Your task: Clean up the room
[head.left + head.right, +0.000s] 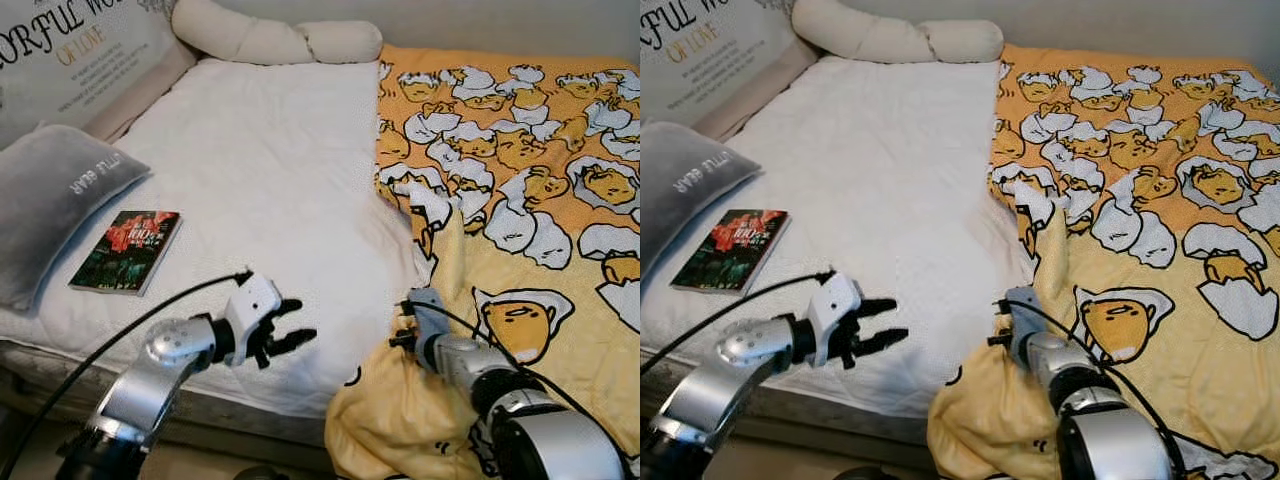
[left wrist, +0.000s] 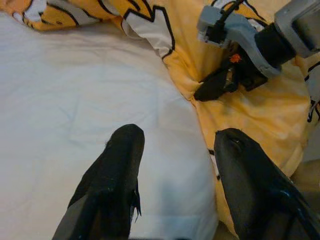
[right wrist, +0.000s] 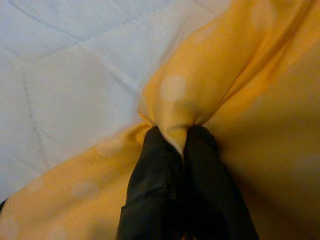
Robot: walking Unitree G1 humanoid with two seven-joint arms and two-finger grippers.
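Note:
A yellow blanket printed with egg cartoons covers the right half of the bed, its near corner bunched over the front edge. My right gripper is shut on a fold of that blanket near the edge of the white sheet; the same pinch shows in the left wrist view. My left gripper hovers open over the white sheet near the bed's front edge, a short way left of the blanket, with nothing between its fingers. A dark book with a red cover picture lies on the sheet at the left.
A grey pillow lies at the bed's left edge beside the book. A cream bolster runs along the far end. A lettered panel stands at the back left. The bed's front edge drops off below my arms.

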